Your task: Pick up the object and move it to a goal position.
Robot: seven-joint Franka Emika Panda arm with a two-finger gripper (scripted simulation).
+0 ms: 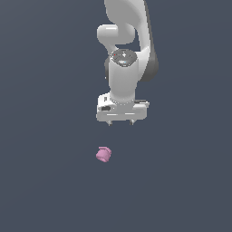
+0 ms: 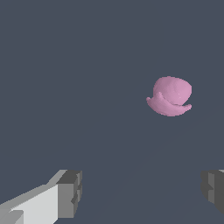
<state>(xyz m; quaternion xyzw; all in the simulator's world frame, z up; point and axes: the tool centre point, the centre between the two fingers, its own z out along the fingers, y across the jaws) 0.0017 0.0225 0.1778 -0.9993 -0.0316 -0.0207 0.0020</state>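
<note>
The object (image 1: pixel 103 155) is a small pink-lilac cup-like lump with a flange, lying on the dark grey floor. It also shows in the wrist view (image 2: pixel 169 96). My white gripper (image 1: pixel 120 123) hangs above it and slightly to the exterior view's right, clear of it. Its jaws stand wide apart and hold nothing. In the wrist view one grey fingertip (image 2: pixel 70 194) shows at one side and the other at the far edge, with the gripper (image 2: pixel 142 190) empty between them. The object lies outside the gap between the fingers.
The floor (image 1: pixel 45 181) is a plain dark grey surface with nothing else on it. The white arm (image 1: pixel 124 36) rises behind the gripper to the frame's upper edge.
</note>
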